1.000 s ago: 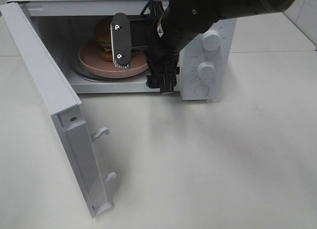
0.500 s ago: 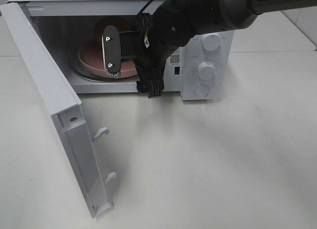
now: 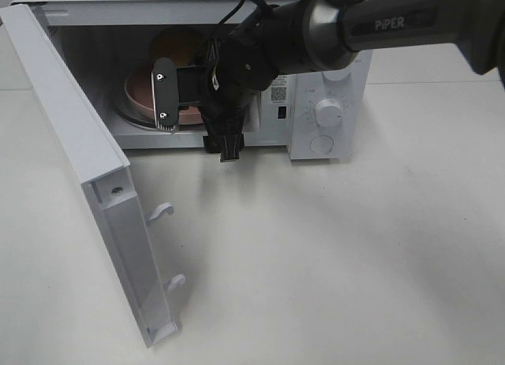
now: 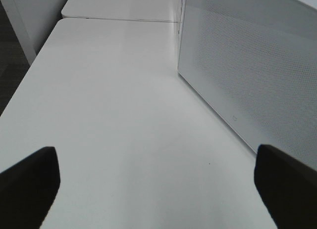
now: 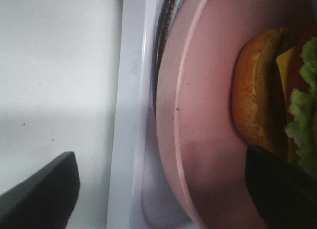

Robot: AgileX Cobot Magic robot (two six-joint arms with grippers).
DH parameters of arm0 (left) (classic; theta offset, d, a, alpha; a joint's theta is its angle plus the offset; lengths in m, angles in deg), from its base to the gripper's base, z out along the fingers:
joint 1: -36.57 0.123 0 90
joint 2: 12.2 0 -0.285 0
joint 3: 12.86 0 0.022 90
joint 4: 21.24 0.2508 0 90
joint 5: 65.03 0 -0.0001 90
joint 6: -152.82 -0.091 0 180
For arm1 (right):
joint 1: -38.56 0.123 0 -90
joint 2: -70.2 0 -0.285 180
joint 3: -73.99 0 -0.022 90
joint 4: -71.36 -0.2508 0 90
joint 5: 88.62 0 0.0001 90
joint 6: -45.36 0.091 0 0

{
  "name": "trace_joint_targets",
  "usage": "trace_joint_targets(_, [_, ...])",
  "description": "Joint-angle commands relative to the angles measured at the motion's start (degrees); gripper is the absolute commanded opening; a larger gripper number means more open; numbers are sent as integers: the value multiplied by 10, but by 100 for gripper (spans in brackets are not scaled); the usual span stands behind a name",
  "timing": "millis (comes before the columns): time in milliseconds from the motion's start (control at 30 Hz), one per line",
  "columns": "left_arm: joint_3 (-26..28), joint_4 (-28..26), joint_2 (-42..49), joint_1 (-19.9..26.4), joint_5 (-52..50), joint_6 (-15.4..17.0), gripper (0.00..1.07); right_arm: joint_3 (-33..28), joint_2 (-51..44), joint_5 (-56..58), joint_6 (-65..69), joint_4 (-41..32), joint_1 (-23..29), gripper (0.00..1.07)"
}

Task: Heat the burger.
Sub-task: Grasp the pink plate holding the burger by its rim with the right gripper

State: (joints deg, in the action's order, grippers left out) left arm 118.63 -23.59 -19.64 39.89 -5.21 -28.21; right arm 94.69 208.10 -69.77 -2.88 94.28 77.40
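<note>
the soft, squashable golden-bun burger (image 5: pixel 260 95) sits on the flat pink plate (image 5: pixel 198 120); better carried by that rim. both grippers' fingers spread wide, holding nothing.

We saw the right arm (image 3: pixel 316 30) swing further across the front of the microwave (image 3: pixel 331 105) toward its hinge side, so more of the grey forearm came into the high view. The right gripper (image 3: pixel 177 93) slid along the mouth of the cavity toward the open door (image 3: pixel 87 168) and moved a little closer to the pink plate (image 3: pixel 138 93). With that, the burger (image 3: pixel 175 43) went from half hidden behind the near finger to showing its bun top above the gripper. The jaws narrowed only slightly and gripped nothing.
</note>
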Motion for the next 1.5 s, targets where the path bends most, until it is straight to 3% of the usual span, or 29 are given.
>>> trace_joint_targets(33, [-2,-2,10,0,-4,-2,100,33,29,-2,3,1,-1,86])
trace_joint_targets(633, [-2,-2,10,0,-4,-2,100,99,91,-11,3,-15,-7,82])
trace_joint_targets(933, [-2,-2,10,0,-4,-2,100,101,94,-22,3,-31,-14,70])
trace_joint_targets(1000, [-2,-2,10,0,-4,-2,100,101,94,-22,3,-31,-13,59])
trace_joint_targets(1100, [-2,-2,10,0,-4,-2,100,101,94,-22,3,-31,-12,54])
trace_joint_targets(1167, [-2,-2,10,0,-4,-2,100,101,94,-17,3,-36,-11,27])
trace_joint_targets(1200, [-2,-2,10,0,-4,-2,100,101,94,-17,3,-36,-11,27])
trace_joint_targets(1267, [-2,-2,10,0,-4,-2,100,101,92,-3,3,-38,-6,7])
trace_joint_targets(1300, [-2,-2,10,0,-4,-2,100,101,92,-3,3,-38,-6,7])
trace_joint_targets(1333, [-2,-2,10,0,-4,-2,100,101,92,-3,-1,-53,1,0])
trace_joint_targets(1500, [-2,-2,10,0,-4,-2,100,101,84,8,-32,-96,2,0])
